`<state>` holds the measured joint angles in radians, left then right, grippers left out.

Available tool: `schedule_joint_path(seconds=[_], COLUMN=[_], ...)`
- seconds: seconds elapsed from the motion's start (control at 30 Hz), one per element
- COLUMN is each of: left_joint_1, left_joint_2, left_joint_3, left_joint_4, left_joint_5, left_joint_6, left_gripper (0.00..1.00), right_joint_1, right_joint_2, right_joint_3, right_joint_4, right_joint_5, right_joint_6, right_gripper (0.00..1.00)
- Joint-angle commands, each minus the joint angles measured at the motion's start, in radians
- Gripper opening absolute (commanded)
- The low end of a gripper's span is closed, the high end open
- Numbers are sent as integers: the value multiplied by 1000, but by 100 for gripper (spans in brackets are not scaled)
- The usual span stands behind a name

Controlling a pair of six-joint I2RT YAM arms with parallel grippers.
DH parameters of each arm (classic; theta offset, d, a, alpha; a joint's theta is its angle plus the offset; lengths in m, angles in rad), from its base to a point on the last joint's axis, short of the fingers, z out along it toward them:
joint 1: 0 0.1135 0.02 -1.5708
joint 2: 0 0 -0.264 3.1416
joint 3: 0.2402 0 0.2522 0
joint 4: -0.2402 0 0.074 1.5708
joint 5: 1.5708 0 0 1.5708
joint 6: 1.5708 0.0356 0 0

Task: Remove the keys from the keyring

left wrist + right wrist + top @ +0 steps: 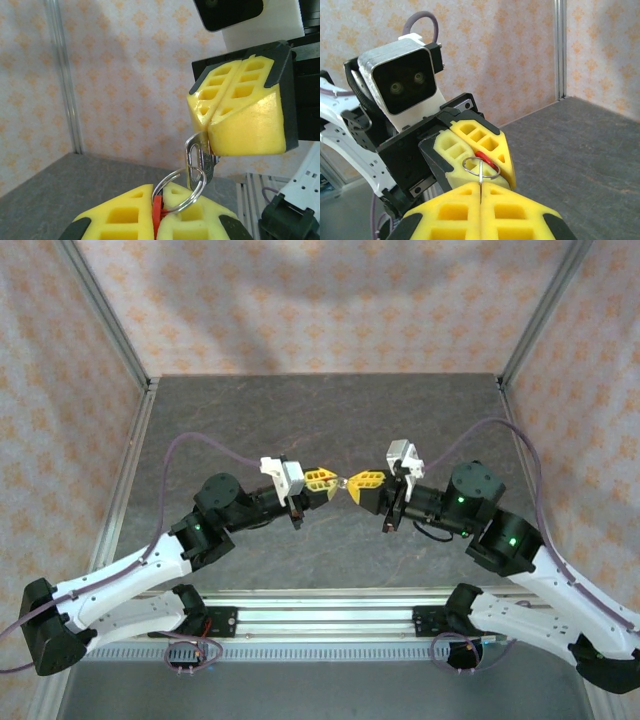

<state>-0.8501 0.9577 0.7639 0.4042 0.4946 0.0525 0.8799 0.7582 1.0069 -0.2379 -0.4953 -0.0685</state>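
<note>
Above the table (pixel 300 410), left claw (pixel 330 482) grips the keyring (pixel 157 210), right claw (pixel 357 484) the key (pixel 199 157), both shut.

Overhead rear view; close opposed wrist views, both on the keyring (pixel 484 158)

Grey table (pixel 330 410), patterned peach walls (pixel 300 300)
</note>
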Motion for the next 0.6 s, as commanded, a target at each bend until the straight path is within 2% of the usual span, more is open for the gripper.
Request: schedule_joint_path(seconds=[0.0,0.3,0.57], left_joint_1=[19,33,52], left_joint_2=[-19,-10,5], left_joint_3=[46,69,93], left_joint_4=[-38,-79,-105], left_joint_5=[-2,23,54], left_joint_6=[-19,-50,-77], left_gripper=[0,0,0], right_joint_1=[-2,25,108], right_joint_2=[-44,-60,-21], right_joint_3=[-9,9,79], right_joint_4=[36,-56,-204], right_joint_5=[-34,-58,-37], right_joint_6=[-96,-254,-369], right_gripper=[0,0,0])
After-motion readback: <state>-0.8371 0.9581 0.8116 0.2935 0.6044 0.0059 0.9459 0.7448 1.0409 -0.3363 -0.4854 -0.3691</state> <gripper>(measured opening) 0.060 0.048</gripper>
